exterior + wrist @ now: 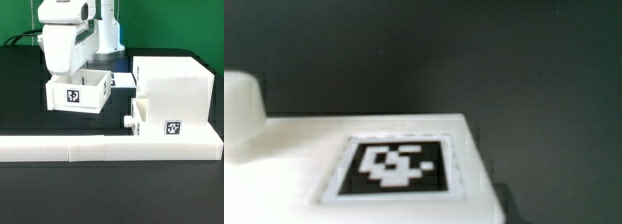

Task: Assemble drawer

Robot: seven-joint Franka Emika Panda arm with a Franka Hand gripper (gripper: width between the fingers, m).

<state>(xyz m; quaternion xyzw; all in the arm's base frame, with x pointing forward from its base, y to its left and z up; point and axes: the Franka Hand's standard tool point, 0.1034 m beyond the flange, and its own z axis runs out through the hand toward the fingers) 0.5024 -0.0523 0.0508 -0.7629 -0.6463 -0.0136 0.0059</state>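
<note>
A shallow white drawer tray (78, 92) with a square tag (73, 97) on its front wall sits left of centre in the exterior view. My gripper (70, 72) is down at that tray's rim, and its fingertips are hidden by the hand and the tray. The wrist view shows the same tag (397, 163) close up on the tray's white wall (295, 140). No fingertip shows clearly there. The tall white housing (175, 90) with its tag (173, 128) stands on the exterior view's right. A second tray (141, 112) with a round knob (128, 119) sits partly in it.
The long low white border wall (100, 149) runs along the front, below both the tray and the housing. The marker board (122, 77) lies flat between the tray and the housing. A blurred white shape (239, 115) shows at the wrist view's edge. The table is black.
</note>
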